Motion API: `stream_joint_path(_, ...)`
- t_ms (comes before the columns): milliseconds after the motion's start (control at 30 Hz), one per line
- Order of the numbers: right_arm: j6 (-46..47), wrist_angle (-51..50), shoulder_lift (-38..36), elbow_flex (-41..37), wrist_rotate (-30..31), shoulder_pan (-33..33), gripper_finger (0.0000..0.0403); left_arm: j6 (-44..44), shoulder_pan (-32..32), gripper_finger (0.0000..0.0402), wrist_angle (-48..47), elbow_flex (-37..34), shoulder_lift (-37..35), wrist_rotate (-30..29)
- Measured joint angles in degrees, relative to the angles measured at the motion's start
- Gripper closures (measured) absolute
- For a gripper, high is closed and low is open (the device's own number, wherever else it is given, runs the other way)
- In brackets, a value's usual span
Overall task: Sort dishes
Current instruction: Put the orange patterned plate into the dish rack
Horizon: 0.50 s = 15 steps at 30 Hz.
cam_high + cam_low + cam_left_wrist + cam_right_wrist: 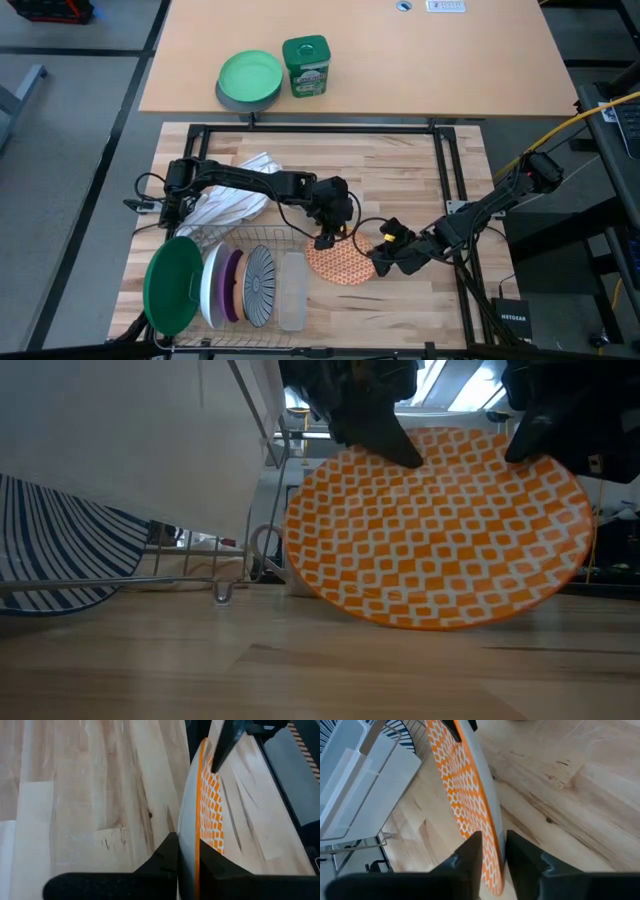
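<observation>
We see the orange patterned plate (340,263) tipped up off the butcher-block table (400,200), its lower rim hanging just above the wood and its patterned face turned toward the low camera, so that its broad face runs roughly from the left arm's side across to the right arm's side. It is held just to the right of the wire dish rack (262,240), close to the pale rack tray (292,290). The left gripper (324,240) comes down on the plate's upper rim on the rack side; in its wrist view we see its fingers (165,862) closed tight on the rim, one on each face. The right gripper (385,262) sits at the rim's opposite side; its fingers (470,852) straddle the plate edge with a narrow gap, and we cannot tell whether they press on it or have let go. In the rack stand the other dishes on edge: the large dark green plate (172,283), a white plate (212,285), a purple plate (232,285) and the blue-and-white striped plate (259,285). A white cloth (235,195) lies behind the rack. On the far table sit a light green plate on a grey bowl (250,78) and a green tin (305,65).
</observation>
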Motion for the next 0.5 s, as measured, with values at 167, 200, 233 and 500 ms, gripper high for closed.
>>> stream_joint_path(167, 1.9, 0.2, -0.1, 0.0, -1.6, 0.0, 0.029, -2.2, 0.0, 0.0396, 0.4, 0.0, 0.0, 0.0)
stream_joint_path(200, 3.5, 0.0, -0.4, 0.0, -2.4, 0.0, 0.0288, -2.7, 0.0, 0.0396, 0.7, 0.0, 0.0, 0.0)
stream_joint_path(233, 5.5, -0.1, -0.6, 0.0, -3.4, -0.1, 0.0287, -3.1, -0.1, 0.0396, 1.1, 0.0, 0.0, -0.1)
stream_joint_path(500, 8.2, -2.5, -7.9, -0.1, -6.0, 0.0, 0.0284, -3.0, -0.1, 0.0398, 3.1, 0.0, -1.1, -0.5)
